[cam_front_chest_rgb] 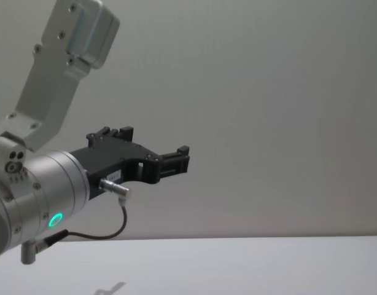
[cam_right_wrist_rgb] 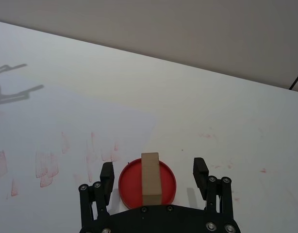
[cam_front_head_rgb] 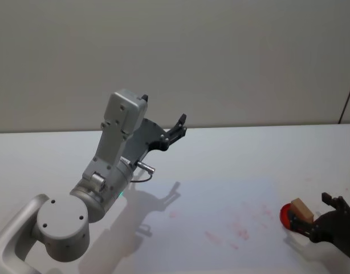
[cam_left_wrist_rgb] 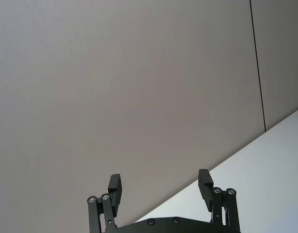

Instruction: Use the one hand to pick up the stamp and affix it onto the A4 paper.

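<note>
The stamp (cam_front_head_rgb: 302, 209), a light wooden block, stands on a round red ink pad (cam_front_head_rgb: 285, 217) at the table's near right. In the right wrist view the stamp (cam_right_wrist_rgb: 150, 177) sits in the middle of the pad (cam_right_wrist_rgb: 130, 183). My right gripper (cam_right_wrist_rgb: 153, 170) is open, with one finger on each side of the stamp and a gap to both. In the head view that gripper (cam_front_head_rgb: 314, 220) comes in from the lower right corner. The A4 paper (cam_front_head_rgb: 220, 200) lies flat left of the pad and carries faint red marks (cam_right_wrist_rgb: 47, 162). My left gripper (cam_front_head_rgb: 178, 127) is held high and open, away from the table.
The raised left arm (cam_front_head_rgb: 115, 154) stands over the table's left half and casts a shadow onto the paper's left edge. In the chest view the left gripper (cam_front_chest_rgb: 179, 161) points at the plain wall (cam_front_chest_rgb: 287, 92). The white table (cam_front_head_rgb: 266, 148) stretches back to that wall.
</note>
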Motion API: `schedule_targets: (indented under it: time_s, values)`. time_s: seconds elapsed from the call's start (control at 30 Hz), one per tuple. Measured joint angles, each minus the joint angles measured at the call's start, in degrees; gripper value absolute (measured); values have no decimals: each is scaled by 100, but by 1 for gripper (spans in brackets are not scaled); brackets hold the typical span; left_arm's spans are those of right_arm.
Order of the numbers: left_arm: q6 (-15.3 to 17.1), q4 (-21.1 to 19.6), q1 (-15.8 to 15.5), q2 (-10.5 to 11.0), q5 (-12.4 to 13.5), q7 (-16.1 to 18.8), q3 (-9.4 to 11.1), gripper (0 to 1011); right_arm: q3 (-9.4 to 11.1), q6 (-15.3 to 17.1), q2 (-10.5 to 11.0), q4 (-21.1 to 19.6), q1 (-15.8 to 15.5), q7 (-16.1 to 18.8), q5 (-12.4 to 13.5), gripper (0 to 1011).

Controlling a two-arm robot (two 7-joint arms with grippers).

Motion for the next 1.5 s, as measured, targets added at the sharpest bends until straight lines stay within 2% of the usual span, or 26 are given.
schedule_targets:
  time_s: [0.6,1.5]
  values:
    - [0,0,0,0,0,0,0,1001,-106,70,-174,189,143,66,-220,1001]
    - [0,0,0,0,0,0,0,1001,-117,6,-271,345,176,-63,-322,1001]
